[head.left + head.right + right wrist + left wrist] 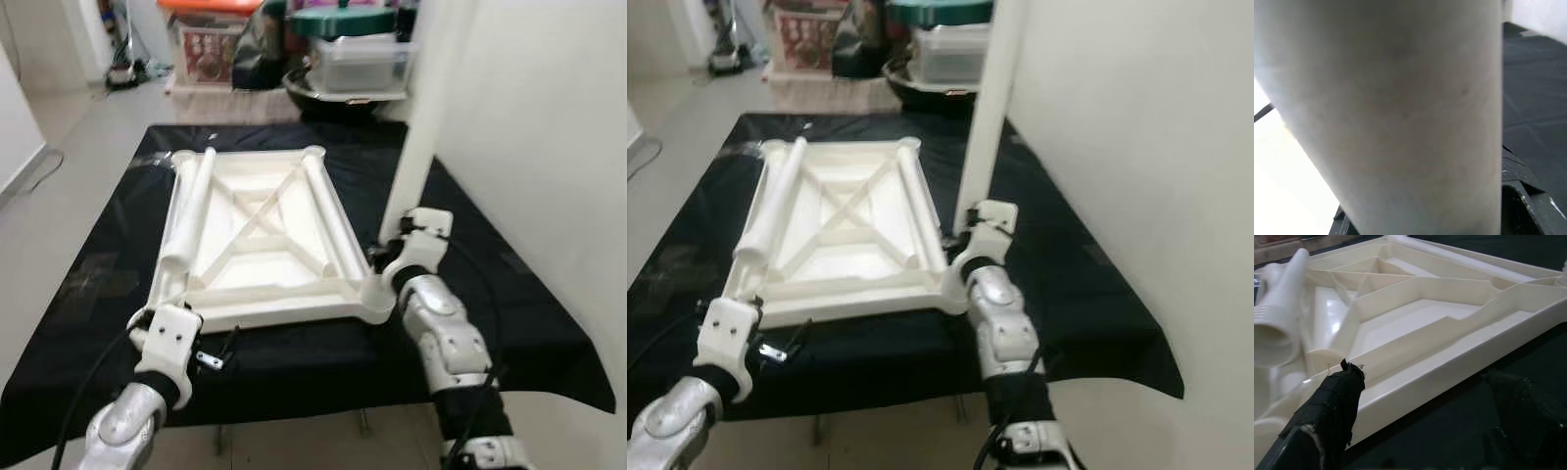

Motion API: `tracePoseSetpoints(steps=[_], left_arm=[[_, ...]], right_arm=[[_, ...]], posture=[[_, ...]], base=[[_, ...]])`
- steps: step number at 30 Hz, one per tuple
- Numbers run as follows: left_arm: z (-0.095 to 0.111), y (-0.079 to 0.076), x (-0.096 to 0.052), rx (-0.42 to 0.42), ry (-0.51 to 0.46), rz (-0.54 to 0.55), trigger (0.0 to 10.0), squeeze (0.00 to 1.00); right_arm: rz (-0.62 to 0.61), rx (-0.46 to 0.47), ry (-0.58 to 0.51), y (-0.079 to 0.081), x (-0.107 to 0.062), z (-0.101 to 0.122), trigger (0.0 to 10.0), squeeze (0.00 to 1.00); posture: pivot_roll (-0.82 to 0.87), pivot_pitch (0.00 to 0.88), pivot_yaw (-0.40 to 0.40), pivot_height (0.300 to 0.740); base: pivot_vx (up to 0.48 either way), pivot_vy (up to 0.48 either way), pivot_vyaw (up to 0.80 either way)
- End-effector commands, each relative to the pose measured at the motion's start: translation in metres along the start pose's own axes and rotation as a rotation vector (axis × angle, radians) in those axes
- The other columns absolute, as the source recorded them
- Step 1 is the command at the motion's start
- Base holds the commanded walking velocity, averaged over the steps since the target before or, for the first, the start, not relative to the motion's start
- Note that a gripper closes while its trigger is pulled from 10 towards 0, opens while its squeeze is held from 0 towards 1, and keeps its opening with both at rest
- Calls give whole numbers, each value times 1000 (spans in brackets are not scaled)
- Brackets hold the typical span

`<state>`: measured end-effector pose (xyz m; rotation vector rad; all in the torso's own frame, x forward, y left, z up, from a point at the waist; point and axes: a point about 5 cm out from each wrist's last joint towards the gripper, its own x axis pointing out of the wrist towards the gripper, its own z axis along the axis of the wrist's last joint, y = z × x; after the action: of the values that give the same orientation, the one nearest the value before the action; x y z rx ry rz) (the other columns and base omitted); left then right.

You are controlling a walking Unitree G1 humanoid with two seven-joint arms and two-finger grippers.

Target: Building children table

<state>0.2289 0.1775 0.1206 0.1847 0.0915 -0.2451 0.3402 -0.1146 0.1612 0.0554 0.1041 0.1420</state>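
Nearest the camera, both silver arms reached onto the black cloth [509, 323]. Its two black fingers set apart and holding nothing, the left gripper [1415, 421] hovered just beside the near edge of the upturned white tabletop [257, 245], one black fingertip [1339, 391] close against the rim at the near left corner. At the near right corner, the right gripper [387, 257] was closed around an upright white leg [431, 108], which rose steeply and leaned a little from that corner socket; the wrist camera there showed its pale shaft pressed between the dark pads. Three more legs lay loose in the tabletop, two along the left side [191, 211] and one along the right [328, 215], with the diagonal ribs between them. Beyond the cloth stood plastic storage bins [358, 49] on the floor.

By my reading, the step in hand was seating the first leg in its corner socket. Next it would call for bringing the leg square to the socket and twisting or pressing it home, with the left gripper bracing the tabletop so it did not slide.
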Motion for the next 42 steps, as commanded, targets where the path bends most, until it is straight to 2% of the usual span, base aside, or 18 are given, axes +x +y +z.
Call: tracePoseSetpoints(steps=[1, 2, 3, 5, 10, 11, 13, 14, 23, 24, 25, 27, 28, 29, 31, 36, 41, 42], left_arm=[[-3, -2, 1, -12, 16, -8, 10000, 0], [-3, -2, 1, -12, 16, -8, 10000, 0], [-4, -3, 1, -14, 18, -12, 10000, 0], [-4, -3, 1, -16, 18, -13, 10000, 0], [-5, -3, 2, -20, 17, -13, 10000, 0], [-5, -3, 2, -22, 16, -13, 10000, 0], [-5, -4, 3, -23, 16, -13, 10000, 0], [-5, -4, 3, -25, 15, -16, 10000, 0], [-5, -5, 3, -31, 14, -20, 10000, 0], [-5, -5, 3, -31, 13, -18, 10000, 0], [-4, -5, 3, -31, 13, -16, 10000, 0], [-4, -5, 3, -31, 13, -16, 10000, 0], [-4, -5, 3, -31, 13, -15, 10000, 0], [-4, -4, 2, -31, 13, -15, 10000, 0], [-4, -4, 2, -31, 13, -15, 10000, 0], [-5, -3, 2, -32, 15, -20, 10000, 0], [-5, -3, 2, -31, 17, -23, 10000, 0], [-5, -3, 3, -29, 18, -25, 10000, 0]], right_arm=[[97, 5, 44, 13, 1, -4, 10000, 0], [97, 5, 44, 13, 1, -4, 10000, 0], [208, 76, -27, 25, 7, 7, 10000, 902], [225, 79, -53, 27, 8, 11, 10000, 1000], [442, 108, -99, 35, 5, 25, 10000, 1000], [650, 89, -109, 40, -6, 30, 10000, 0], [861, 36, -105, 42, -19, 30, 10000, 0], [1116, -38, -39, 39, -39, 22, 10000, 0], [1256, -115, 68, 36, -46, -2, 10000, 0], [1225, -119, 72, 37, -40, -7, 10000, 0], [1130, -103, 66, 38, -29, -9, 5647, 0], [1130, -103, 66, 38, -29, -9, 5647, 0], [1002, -88, 37, 36, -16, -9, 706, 0], [828, -23, 8, 30, -2, -4, 0, 0], [828, -23, 8, 30, -2, -4, 0, 0], [138, 65, 80, -15, 19, -16, 0, 0], [-50, -27, 116, -26, 6, -33, 0, 0], [-68, -53, 125, -23, 2, -38, 2784, 0]], posture=[[140, 0, -97, 740], [140, 0, -97, 740], [137, 0, -98, 740], [137, 0, -98, 740], [138, 0, -106, 740], [135, 0, -104, 740], [135, 0, -104, 740], [135, 0, -104, 740], [147, 0, -115, 740], [147, 0, -115, 740], [156, 0, -118, 740], [156, 0, -118, 740], [156, 0, -118, 740], [153, 0, -115, 740], [153, 0, -115, 740], [142, 0, -103, 740], [139, 0, -96, 740], [140, 0, -95, 740]], base=[[0, 0, 0], [0, 0, 0], [0, 0, 0], [0, 0, 0], [0, 0, 0], [0, 0, 0], [0, 0, 0], [0, 0, 0], [0, 0, 0], [0, 0, 0], [0, 0, 0], [0, 0, 0], [0, 0, 0], [0, 0, 0], [0, 0, 0], [0, 0, 0], [0, 0, 0], [0, 0, 0]])
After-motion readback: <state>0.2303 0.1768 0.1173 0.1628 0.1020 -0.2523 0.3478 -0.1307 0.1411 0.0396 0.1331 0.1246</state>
